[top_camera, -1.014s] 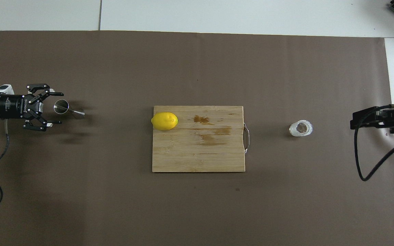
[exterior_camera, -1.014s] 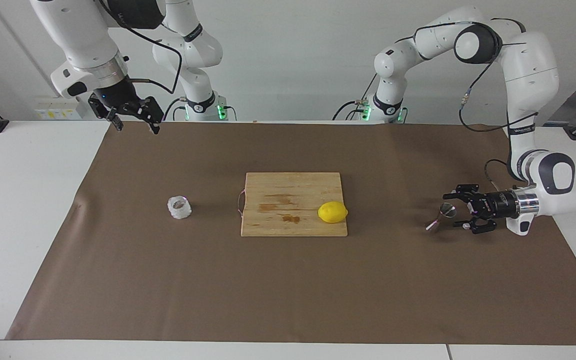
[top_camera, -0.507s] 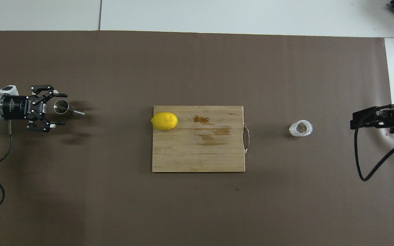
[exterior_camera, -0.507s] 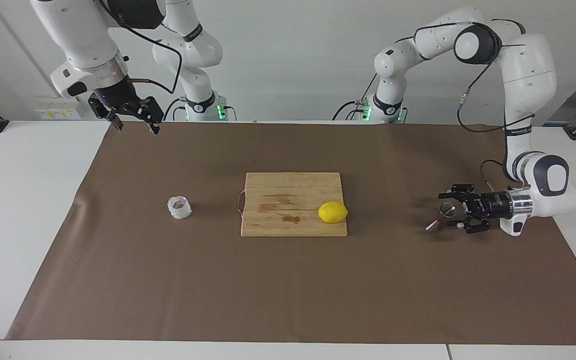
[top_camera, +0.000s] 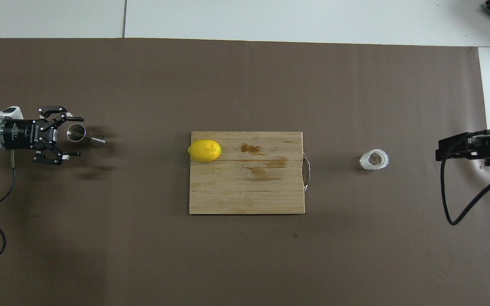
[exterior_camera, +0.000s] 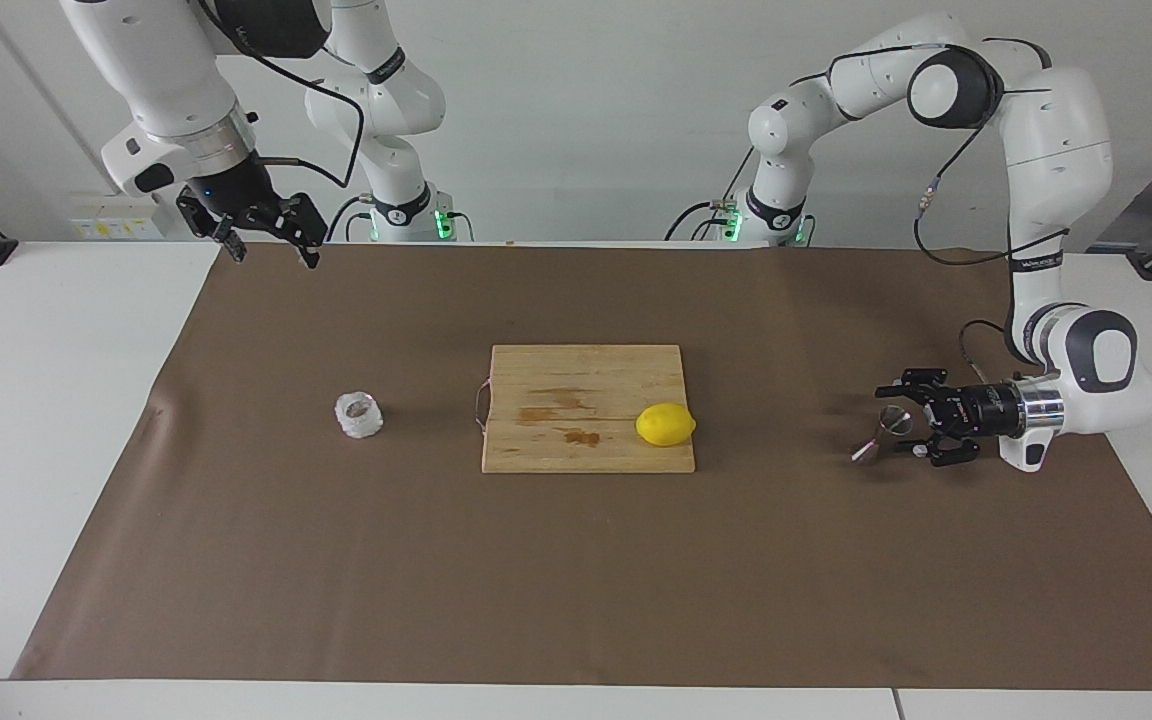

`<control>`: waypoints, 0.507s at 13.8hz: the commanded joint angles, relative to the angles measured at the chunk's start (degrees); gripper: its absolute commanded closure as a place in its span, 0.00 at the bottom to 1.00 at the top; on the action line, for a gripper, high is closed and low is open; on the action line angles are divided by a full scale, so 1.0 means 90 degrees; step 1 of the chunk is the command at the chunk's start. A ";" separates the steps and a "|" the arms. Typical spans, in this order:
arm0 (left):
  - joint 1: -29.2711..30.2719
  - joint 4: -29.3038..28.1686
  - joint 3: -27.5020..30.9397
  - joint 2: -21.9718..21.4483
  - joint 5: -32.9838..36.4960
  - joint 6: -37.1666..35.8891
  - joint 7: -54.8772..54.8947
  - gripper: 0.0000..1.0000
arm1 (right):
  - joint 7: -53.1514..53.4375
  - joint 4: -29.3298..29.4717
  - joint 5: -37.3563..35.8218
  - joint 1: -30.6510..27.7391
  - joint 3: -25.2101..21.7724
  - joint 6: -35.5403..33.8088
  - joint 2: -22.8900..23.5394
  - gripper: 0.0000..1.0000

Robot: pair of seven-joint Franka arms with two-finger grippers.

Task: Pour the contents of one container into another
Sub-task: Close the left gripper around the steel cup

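Observation:
The whitish crinkled cup point(exterior_camera: 359, 415) point(top_camera: 374, 160) stands on the brown mat toward the right arm's end, beside the cutting board. The steel jigger point(exterior_camera: 883, 432) point(top_camera: 77, 133) stands on the mat toward the left arm's end. My left gripper point(exterior_camera: 896, 421) point(top_camera: 79, 136) lies level and low, open, with the jigger's upper cone between its fingers; no grip shows. My right gripper point(exterior_camera: 274, 258) point(top_camera: 440, 149) hangs open high above the mat's edge at the right arm's end and waits.
A wooden cutting board point(exterior_camera: 576, 385) point(top_camera: 249, 191) with a wire handle lies mid-table. A yellow lemon point(exterior_camera: 665, 424) point(top_camera: 204, 150) rests on the board's corner toward the left arm's end. A black cable point(top_camera: 453, 204) loops under the right arm.
My left gripper has slid a little toward the table's middle, so its open fingers now reach around the jigger. The right arm, cup and lemon have not moved.

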 commanded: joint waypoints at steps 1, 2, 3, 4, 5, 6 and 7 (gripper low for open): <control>0.0086 -0.0108 -0.0028 -0.0028 0.0029 0.0068 0.0118 0.00 | 0.0006 -0.0024 0.0185 -0.0084 0.0026 -0.0038 -0.0053 0.00; 0.0086 -0.0108 -0.0028 -0.0028 0.0029 0.0068 0.0128 0.00 | 0.0006 -0.0014 0.0185 -0.0084 0.0026 -0.0038 -0.0053 0.00; 0.0086 -0.0108 -0.0037 -0.0028 0.0029 0.0068 0.0128 0.01 | 0.0006 -0.0024 0.0185 -0.0084 0.0026 -0.0038 -0.0053 0.00; 0.0086 -0.0108 -0.0028 -0.0028 0.0029 0.0068 0.0128 0.09 | 0.0006 -0.0024 0.0185 -0.0084 0.0026 -0.0038 -0.0053 0.00; 0.0086 -0.0108 -0.0028 -0.0028 0.0029 0.0068 0.0128 0.18 | 0.0006 -0.0024 0.0185 -0.0094 0.0026 -0.0038 -0.0053 0.00; 0.0086 -0.0108 -0.0037 -0.0028 0.0029 0.0068 0.0128 0.32 | 0.0006 -0.0024 0.0185 -0.0084 0.0026 -0.0038 -0.0053 0.00; 0.0086 -0.0108 -0.0038 -0.0028 0.0029 0.0068 0.0138 0.46 | 0.0006 -0.0024 0.0185 -0.0084 0.0026 -0.0038 -0.0053 0.00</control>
